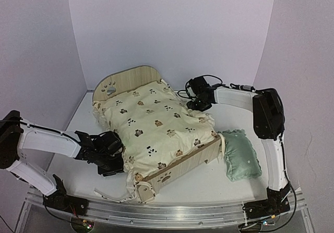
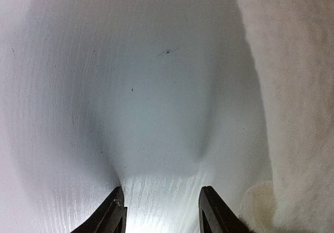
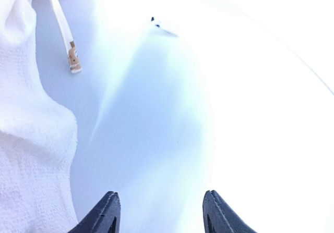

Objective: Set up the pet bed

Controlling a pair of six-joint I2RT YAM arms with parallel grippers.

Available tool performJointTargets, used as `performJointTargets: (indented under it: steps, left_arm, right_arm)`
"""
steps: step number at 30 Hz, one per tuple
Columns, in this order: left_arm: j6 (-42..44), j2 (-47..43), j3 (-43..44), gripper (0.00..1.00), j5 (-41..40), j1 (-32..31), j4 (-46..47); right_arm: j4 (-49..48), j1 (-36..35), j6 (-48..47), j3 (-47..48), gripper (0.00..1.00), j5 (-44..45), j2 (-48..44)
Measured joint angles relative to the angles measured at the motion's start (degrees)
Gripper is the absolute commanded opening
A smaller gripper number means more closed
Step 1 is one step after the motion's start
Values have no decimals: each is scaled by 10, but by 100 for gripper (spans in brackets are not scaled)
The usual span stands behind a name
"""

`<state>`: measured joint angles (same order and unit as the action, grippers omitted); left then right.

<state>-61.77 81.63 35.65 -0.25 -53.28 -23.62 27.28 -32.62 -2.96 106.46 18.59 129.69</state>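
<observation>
Our left end effector [image 2: 162, 204] and right end effector [image 3: 162, 207] both gape empty, flanking the pet bed [image 1: 180, 166] on the table [image 1: 209, 183], placed, we judge, to straighten the cushion [image 1: 156, 123] covering it.

Top view evenly lit, sharp; right wrist overexposed; left wrist soft, perhaps defocused.

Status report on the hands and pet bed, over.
Both open, empty: left hand beside cushion, right hand at far right of pet bed. Cushion laid in bed. Outside, right of bed: green pillow.
</observation>
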Motion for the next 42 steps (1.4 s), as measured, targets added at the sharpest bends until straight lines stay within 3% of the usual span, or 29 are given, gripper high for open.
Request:
performJointTargets:
  steps: [9,15,24,31,42]
  left_arm:
    - [23,-5,7,52,-44,-21,-25]
    - [70,-33,7,65,-76,-26,-77]
    - [134,-101,60,71,-146,-37,-135]
    - [173,-118,147,75,-236,-31,-219]
    - [354,-82,338,84,-319,41,-188]
  right_arm:
    - [-3,-5,4,-55,83,53,-56]
    - [9,-20,1,-82,97,94,-96]
    - [30,-92,35,-98,98,92,-190]
    - [59,-85,89,-159,98,62,-293]
    - [68,-89,147,-284,98,-72,-441]
